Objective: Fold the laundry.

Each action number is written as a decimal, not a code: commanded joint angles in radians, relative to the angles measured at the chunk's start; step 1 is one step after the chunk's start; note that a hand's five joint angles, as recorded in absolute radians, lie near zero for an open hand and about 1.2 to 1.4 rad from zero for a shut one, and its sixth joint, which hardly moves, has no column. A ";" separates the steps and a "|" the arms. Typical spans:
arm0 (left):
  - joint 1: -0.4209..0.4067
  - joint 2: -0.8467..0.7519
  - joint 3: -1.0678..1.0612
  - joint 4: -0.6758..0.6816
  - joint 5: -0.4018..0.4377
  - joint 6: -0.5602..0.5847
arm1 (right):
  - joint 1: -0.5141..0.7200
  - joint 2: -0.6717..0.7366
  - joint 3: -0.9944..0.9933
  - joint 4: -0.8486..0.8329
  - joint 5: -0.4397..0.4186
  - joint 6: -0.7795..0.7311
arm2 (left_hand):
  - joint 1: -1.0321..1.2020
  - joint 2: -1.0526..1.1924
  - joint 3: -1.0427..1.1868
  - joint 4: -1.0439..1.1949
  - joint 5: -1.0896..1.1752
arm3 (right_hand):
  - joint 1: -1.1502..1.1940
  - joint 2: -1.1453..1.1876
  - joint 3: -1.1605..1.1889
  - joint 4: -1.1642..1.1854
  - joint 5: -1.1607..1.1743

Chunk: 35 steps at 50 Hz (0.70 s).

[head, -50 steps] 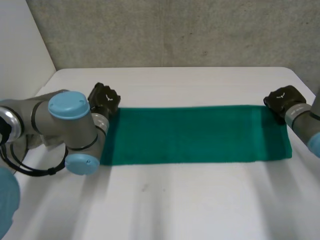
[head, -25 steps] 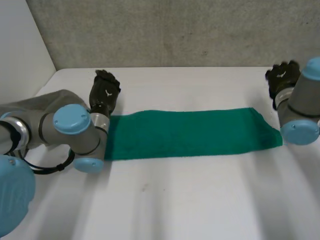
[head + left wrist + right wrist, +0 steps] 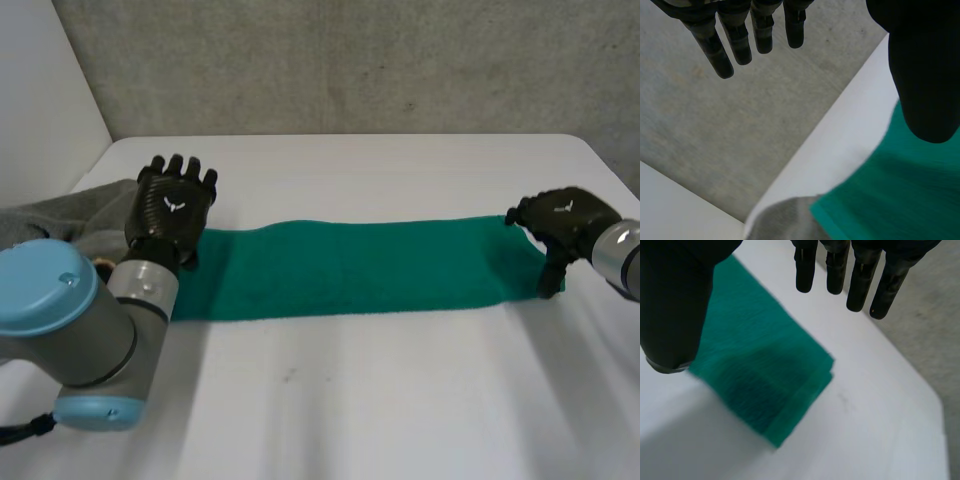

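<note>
Green cloth [image 3: 360,268]: laid flat on white table [image 3: 380,400] as one long strip, running from left hand [image 3: 172,210] to right hand [image 3: 562,218].

Left hand: raised above the strip end nearest it, palm clear of the fabric. Fingers [image 3: 742,42] straight and spread, thumb [image 3: 925,75] set well apart. Released, nothing grasped. Along its palm: green cloth [image 3: 900,200] below the thumb, table edge and grey wall [image 3: 740,130] beyond the fingertips. Beside this hand, partly under left arm [image 3: 70,320]: grey cloth [image 3: 95,205], lying against the near corner of the green strip in the left wrist view [image 3: 785,220].

Right hand: positioned at the opposite end of the strip. Fingers [image 3: 860,285] straight, thumb [image 3: 675,305] apart from them. Released, nothing grasped. Under its palm: end of green cloth [image 3: 755,375], doubled in layers with edges slightly offset, one corner toward the fingertips, bare table beyond. Contact between thumb tip and fabric: cannot tell.
</note>
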 commanded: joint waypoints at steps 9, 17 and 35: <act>0.004 0.000 -0.034 -0.040 0.000 -0.100 | -0.042 0.133 0.098 -0.278 -0.015 -0.011 | -0.019 -0.029 -0.033 -0.030 -0.050 | 0.317 0.273 0.271 0.275 0.265; 0.001 0.000 -0.042 -0.042 0.000 -0.100 | -0.067 0.188 0.082 -0.280 -0.014 -0.063 | -0.019 -0.029 -0.033 -0.030 -0.050 | 0.938 0.894 0.892 0.895 0.886; 0.006 0.016 -0.046 -0.072 -0.003 -0.100 | -0.433 0.073 0.089 -0.241 0.057 -0.297 | -0.019 -0.029 -0.033 -0.030 -0.050 | 1.156 1.112 1.110 1.113 1.104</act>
